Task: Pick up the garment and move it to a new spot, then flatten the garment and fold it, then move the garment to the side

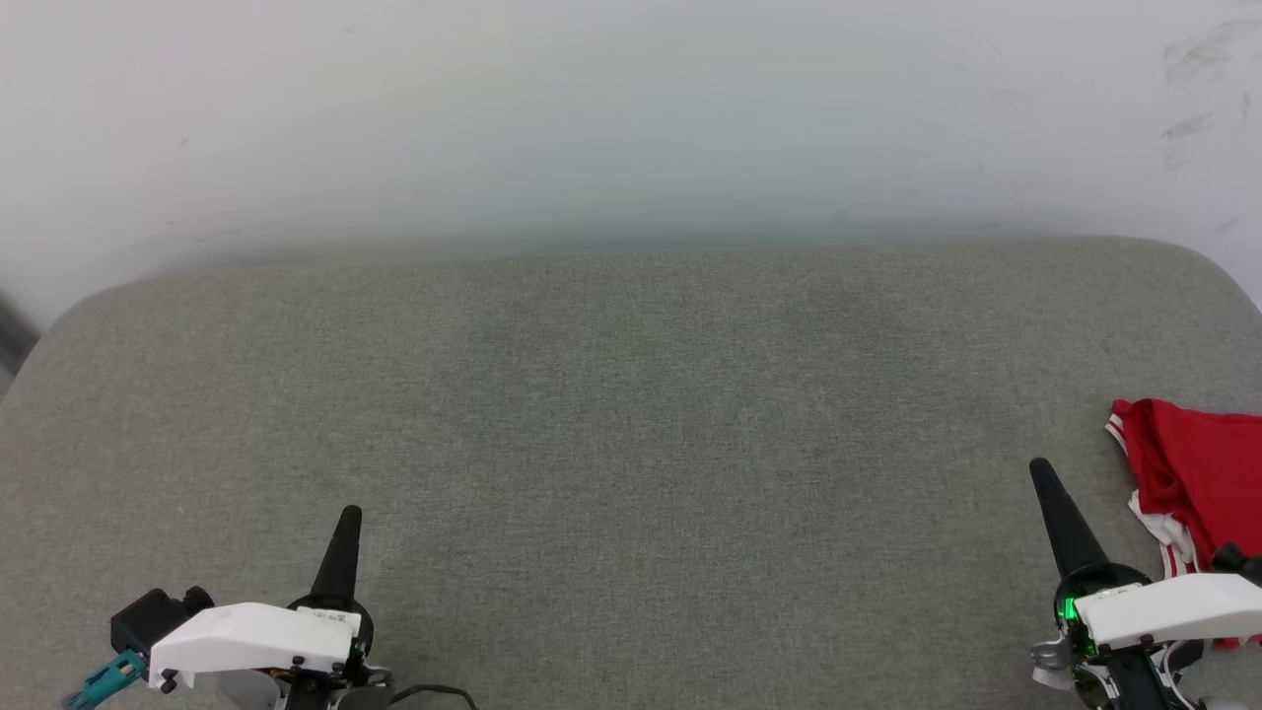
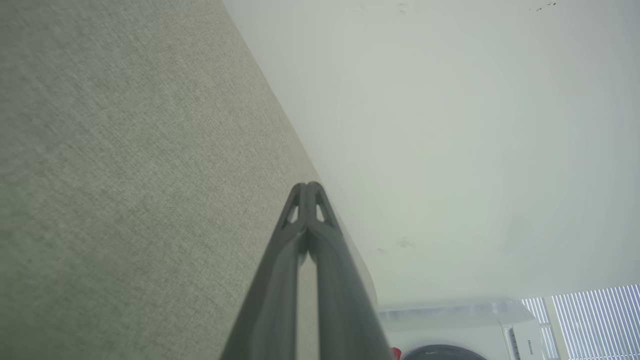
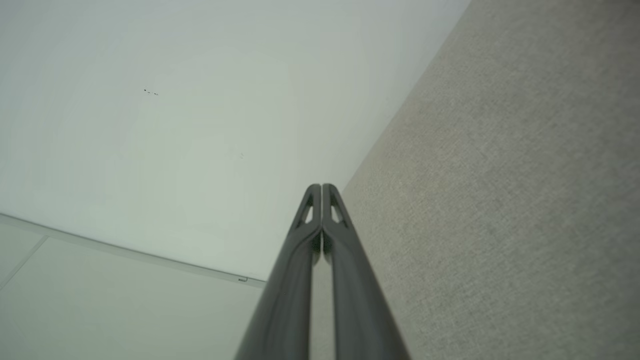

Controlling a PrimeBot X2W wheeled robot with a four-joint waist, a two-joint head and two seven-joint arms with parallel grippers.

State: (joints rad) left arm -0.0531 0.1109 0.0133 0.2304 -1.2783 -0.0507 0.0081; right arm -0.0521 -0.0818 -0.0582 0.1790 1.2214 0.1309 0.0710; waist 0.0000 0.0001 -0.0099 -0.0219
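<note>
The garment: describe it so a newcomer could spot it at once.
A wide grey padded surface sits against a white wall. At its right edge, beside the right gripper, lies the crumpled garment. It alone is bright red, with white-striped trim.

Soft, even indoor light filled all three views, bright without glare. The pale wall looked hazy and washed out in the head view, and the grey padded surface bowed at its corners from the wide lens. Shadows were faint. In both wrist views the dark fingers blurred close to the lens; slatted blinds glowed brightest.
</note>
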